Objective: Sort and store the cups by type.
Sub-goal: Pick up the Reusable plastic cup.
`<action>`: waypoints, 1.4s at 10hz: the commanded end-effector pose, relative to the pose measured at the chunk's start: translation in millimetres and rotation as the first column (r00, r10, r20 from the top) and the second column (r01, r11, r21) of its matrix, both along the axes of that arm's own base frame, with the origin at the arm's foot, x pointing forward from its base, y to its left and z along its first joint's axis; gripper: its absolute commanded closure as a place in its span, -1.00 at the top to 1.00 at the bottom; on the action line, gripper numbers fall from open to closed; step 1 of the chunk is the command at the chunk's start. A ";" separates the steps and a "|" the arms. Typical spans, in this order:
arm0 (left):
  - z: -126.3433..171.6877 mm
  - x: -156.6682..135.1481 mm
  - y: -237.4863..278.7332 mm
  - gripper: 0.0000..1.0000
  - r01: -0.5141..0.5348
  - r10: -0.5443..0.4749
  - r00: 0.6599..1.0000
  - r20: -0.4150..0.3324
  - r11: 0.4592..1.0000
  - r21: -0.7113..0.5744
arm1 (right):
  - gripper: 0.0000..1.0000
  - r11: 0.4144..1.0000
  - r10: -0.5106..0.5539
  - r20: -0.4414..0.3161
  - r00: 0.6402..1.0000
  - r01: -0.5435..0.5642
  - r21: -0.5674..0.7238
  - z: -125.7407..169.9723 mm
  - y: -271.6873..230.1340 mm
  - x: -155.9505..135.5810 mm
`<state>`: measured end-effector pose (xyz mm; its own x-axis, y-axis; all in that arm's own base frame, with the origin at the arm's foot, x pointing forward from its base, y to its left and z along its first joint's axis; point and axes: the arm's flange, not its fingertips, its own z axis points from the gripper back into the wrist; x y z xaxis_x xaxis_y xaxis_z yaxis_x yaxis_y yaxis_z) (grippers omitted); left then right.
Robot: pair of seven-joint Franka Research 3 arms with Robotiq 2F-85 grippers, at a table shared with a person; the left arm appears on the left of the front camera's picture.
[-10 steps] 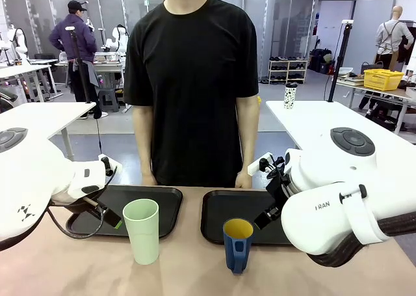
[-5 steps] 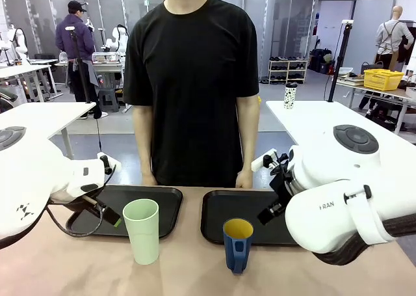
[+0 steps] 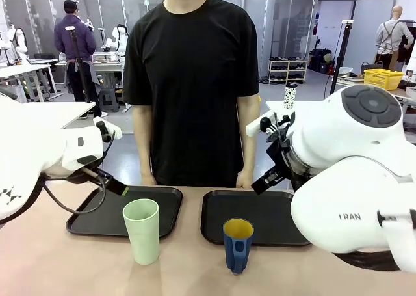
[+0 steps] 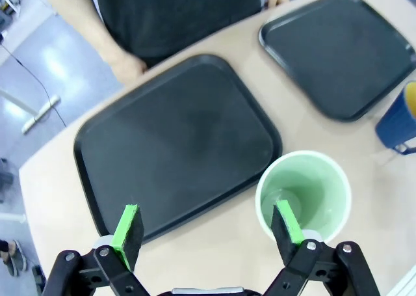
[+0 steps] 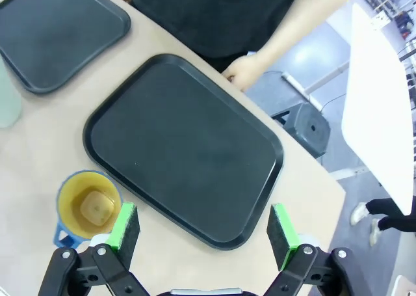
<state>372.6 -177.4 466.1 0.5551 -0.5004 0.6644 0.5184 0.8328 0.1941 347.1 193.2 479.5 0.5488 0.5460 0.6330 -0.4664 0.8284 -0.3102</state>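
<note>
The pale green tumbler [image 3: 141, 229] stands upright on the bare table in front of the left black tray [image 3: 97, 218]. The dark blue mug [image 3: 238, 244], yellow inside, stands in front of the right black tray [image 3: 273, 221]. My left gripper [image 3: 112, 186] hovers above the left tray, behind the tumbler. In the left wrist view it is open [image 4: 207, 218], with the tumbler [image 4: 303, 195] below its right finger. My right gripper [image 3: 261, 183] hangs over the right tray. It is open [image 5: 203, 215] and holds nothing, with the mug [image 5: 88, 208] down to its left.
A person in a black shirt stands at the far edge, one hand [image 3: 149, 179] behind the left tray and the other hand [image 3: 244, 179] behind the right tray. Both trays [image 4: 175, 140] [image 5: 188, 146] are bare. A white spotted cup [image 3: 290, 95] sits on a table behind.
Both arms have risen, lifting their grippers higher above the trays. The tumbler and the mug have not moved.
</note>
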 end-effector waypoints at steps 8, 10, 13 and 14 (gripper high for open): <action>15.1 -9.4 -7.1 1.00 0.027 -0.028 0.998 0.052 0.999 0.028 | 1.00 0.999 0.013 0.035 0.999 -0.012 -0.032 10.8 12.8 -15.4; 6.9 16.3 26.5 1.00 -0.038 0.038 0.998 0.045 0.999 0.004 | 1.00 0.997 -0.083 0.014 0.996 0.083 0.004 1.6 -9.9 13.0; -15.3 62.9 93.1 1.00 -0.192 0.185 0.979 -0.085 0.978 -0.084 | 1.00 0.978 -0.205 -0.092 0.974 0.208 0.025 -16.8 -59.1 71.9; -25.5 78.9 111.8 1.00 -0.239 0.226 0.966 -0.127 0.965 -0.107 | 1.00 0.978 -0.200 -0.135 0.970 0.205 0.025 -25.1 -69.7 88.6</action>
